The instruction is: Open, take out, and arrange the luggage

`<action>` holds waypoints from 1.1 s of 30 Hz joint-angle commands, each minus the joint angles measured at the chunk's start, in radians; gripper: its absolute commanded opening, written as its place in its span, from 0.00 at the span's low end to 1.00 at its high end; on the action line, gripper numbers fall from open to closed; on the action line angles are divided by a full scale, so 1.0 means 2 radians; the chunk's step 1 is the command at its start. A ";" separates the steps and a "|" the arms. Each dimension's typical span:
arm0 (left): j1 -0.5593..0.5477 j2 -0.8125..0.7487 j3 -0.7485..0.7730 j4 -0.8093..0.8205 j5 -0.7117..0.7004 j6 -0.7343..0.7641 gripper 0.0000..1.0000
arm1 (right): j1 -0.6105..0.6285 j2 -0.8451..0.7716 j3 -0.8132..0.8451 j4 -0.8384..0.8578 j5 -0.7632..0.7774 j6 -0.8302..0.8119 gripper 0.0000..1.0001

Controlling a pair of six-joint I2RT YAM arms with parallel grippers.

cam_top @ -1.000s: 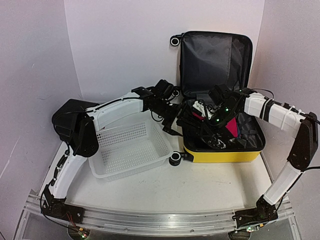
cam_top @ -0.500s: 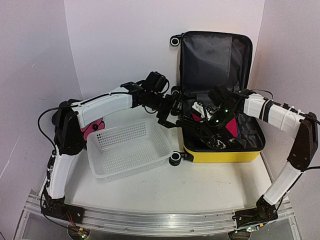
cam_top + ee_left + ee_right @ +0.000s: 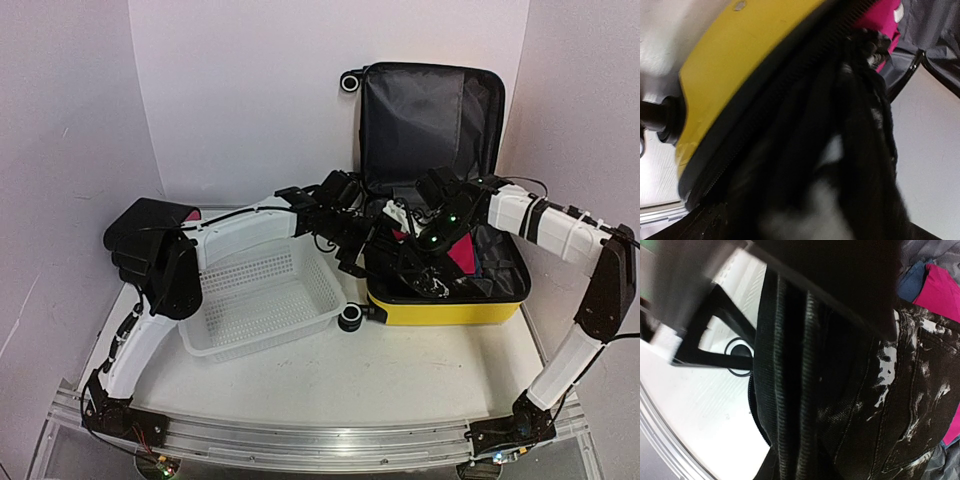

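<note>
Limp black denim (image 3: 880, 405) in the stiff open yellow suitcase (image 3: 450, 308) wants pinching at a bunched fold; my left gripper (image 3: 358, 260) is open and my right gripper (image 3: 422, 272) is closed.

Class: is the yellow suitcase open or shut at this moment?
Open. The yellow suitcase has its lid standing upright, dark lining exposed, and clothing visible in the base.

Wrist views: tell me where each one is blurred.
Left wrist view: the dark cloth close to the lens is smeared, the yellow suitcase soft; right wrist view: the dark block at top is blurred, the speckled black jeans fairly sharp.
</note>
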State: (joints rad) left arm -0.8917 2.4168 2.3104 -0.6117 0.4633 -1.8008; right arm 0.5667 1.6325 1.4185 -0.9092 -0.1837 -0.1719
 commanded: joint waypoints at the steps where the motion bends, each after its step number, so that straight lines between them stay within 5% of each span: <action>1: -0.007 0.025 0.071 0.000 0.005 -0.002 0.89 | 0.017 -0.009 0.040 0.033 -0.036 -0.002 0.00; 6: -0.006 0.012 0.043 -0.004 -0.007 0.011 0.70 | 0.019 -0.008 0.043 0.032 -0.041 -0.008 0.00; 11: 0.003 0.013 0.057 -0.008 -0.008 0.044 0.33 | 0.023 -0.006 0.048 0.030 -0.037 -0.006 0.00; 16: 0.026 0.000 0.066 -0.012 -0.003 0.112 0.03 | 0.023 -0.019 0.052 0.028 -0.012 0.010 0.35; 22: 0.056 -0.035 0.047 -0.009 0.021 0.195 0.00 | -0.008 -0.059 0.064 0.019 0.049 0.069 0.96; 27: 0.073 -0.077 0.001 -0.009 0.059 0.248 0.00 | -0.087 -0.075 0.077 -0.023 0.025 0.122 0.98; 33: 0.096 -0.166 -0.090 -0.039 0.083 0.315 0.00 | -0.102 -0.091 0.054 -0.053 0.046 0.117 0.98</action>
State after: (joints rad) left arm -0.7536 2.3180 2.1967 -0.6567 0.5804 -1.2995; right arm 0.3496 1.4895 1.5352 -0.9672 -0.1078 0.0307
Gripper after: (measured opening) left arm 0.146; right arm 0.983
